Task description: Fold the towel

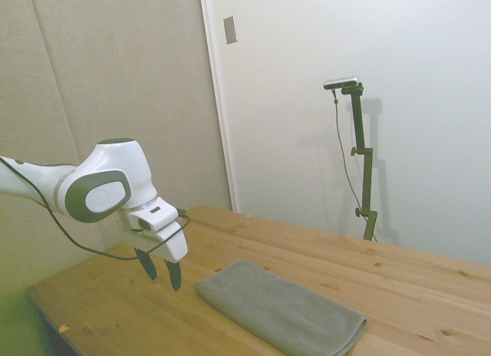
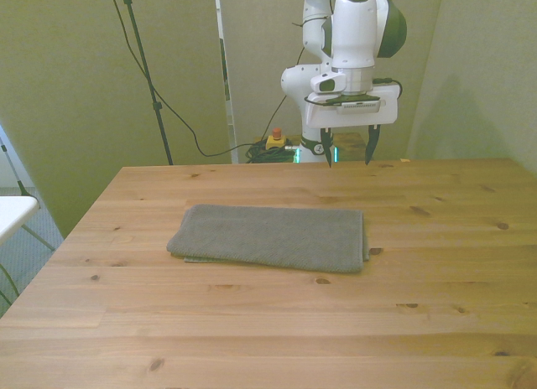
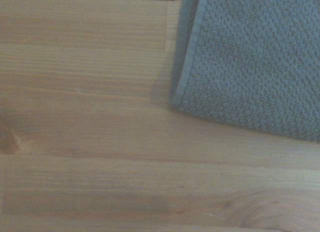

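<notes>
The grey towel lies flat on the wooden table. At its 1 o'clock the gripper hangs above, fingers wide apart, holding nothing

So on my feed the towel is a plain grey, nubbly cloth lying flat on the worktop, already doubled over into a long rectangle with a thick rounded hem. It sits around the worktop's middle, long side running across the front view, one corner showing up close in the wrist view.
</notes>
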Motion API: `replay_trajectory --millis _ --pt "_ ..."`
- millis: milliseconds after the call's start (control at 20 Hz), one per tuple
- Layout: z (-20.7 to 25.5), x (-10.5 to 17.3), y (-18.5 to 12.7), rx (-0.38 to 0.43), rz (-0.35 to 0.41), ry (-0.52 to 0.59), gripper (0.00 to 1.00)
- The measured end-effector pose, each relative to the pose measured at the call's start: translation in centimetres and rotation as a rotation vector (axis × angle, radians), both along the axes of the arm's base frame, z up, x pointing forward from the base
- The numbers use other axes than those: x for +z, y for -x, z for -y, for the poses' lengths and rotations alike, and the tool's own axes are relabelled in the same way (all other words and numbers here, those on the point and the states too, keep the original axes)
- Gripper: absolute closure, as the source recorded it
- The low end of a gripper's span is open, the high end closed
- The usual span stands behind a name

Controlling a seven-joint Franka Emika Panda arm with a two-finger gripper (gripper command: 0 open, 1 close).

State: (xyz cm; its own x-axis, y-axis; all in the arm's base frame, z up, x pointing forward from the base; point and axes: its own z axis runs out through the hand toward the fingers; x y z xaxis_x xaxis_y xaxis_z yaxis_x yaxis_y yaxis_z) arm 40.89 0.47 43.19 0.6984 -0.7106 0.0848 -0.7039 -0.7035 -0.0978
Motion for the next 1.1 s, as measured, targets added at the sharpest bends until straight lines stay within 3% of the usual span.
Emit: replay_trajectory --millis 300,500,800,1100 --pt "0.5 0.7 -1.6 -0.047 0.025 0.028 0.0" --pt "-1.8 1.1 -5.8 -0.07 0.047 0.051 0.0" --pt "-6.0 -0.6 -12.3 -0.121 0.056 0.132 0.0" --pt "-8.7 -3.3 -16.1 -0.238 -0.024 0.246 0.0"
